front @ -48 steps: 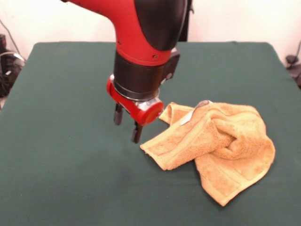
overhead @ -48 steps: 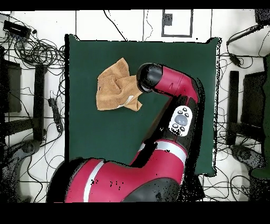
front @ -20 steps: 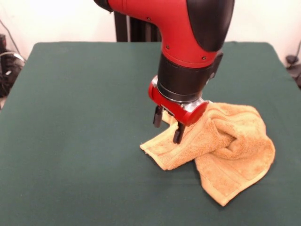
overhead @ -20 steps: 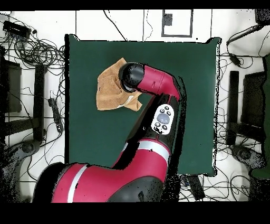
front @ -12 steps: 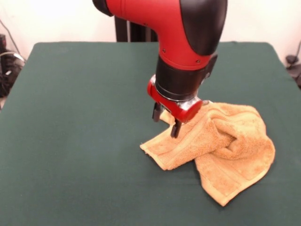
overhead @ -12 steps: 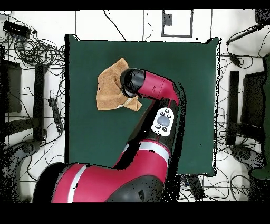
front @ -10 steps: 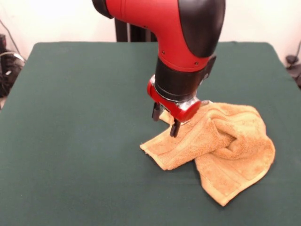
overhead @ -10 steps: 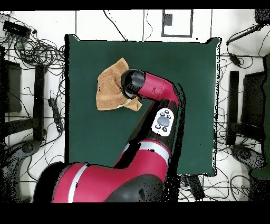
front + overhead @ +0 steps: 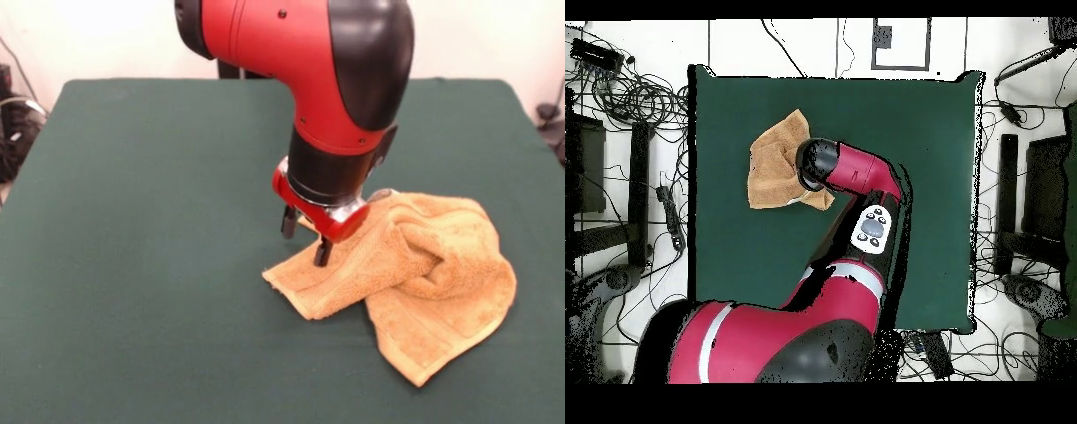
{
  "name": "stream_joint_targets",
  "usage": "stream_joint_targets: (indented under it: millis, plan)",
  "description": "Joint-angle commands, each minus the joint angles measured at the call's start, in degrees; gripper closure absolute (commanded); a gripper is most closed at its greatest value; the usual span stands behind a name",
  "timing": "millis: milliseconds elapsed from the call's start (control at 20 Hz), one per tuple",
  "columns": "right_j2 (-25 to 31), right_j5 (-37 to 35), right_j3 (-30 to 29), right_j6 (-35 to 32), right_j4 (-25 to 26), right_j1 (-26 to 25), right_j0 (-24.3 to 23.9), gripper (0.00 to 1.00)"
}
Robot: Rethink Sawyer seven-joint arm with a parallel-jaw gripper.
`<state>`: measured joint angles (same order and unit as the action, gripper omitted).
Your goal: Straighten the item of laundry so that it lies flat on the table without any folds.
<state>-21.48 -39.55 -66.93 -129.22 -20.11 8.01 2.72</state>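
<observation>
Over the towel's folded edge my gripper [image 9: 306, 237] hangs with its jaws apart, two dark fingers [image 9: 323, 251] showing a clear gap and holding nothing. One fingertip sits at the cloth; whether it presses in, I cannot tell. The golden-orange towel [image 9: 415, 274] lies crumpled on the green table [image 9: 132, 265], bunched and doubled over itself. From overhead my arm [image 9: 855, 175] covers the gripper and part of the towel.

Front camera faces robot across table [image 9: 132, 177], overhead looks straight down
</observation>
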Motion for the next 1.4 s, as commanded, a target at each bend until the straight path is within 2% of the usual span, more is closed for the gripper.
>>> stream_joint_targets:
  millis: [50, 600, 650, 850, 950, 1400]
  plan:
    - [6.22, 5.34, -3.23, -10.96, -0.95, -6.34, 0.85, 0.0]
    - [7.59, 10.4, -0.34, -7.57, 0.24, -8.79, -1.3, 0.0]
    - [7.91, 11.57, -0.45, -7.04, 0.52, -8.72, -1.53, 1.0]
    - [5.36, 10.01, 1.06, -7.16, 1.76, -9.29, -0.49, 1.0]
    - [3.96, 8.89, 0.79, -9.7, 0.86, -9.14, 0.4, 1.0]
    - [4.88, 7.94, 0.78, -9.47, 0.12, -9.01, -0.18, 1.0]
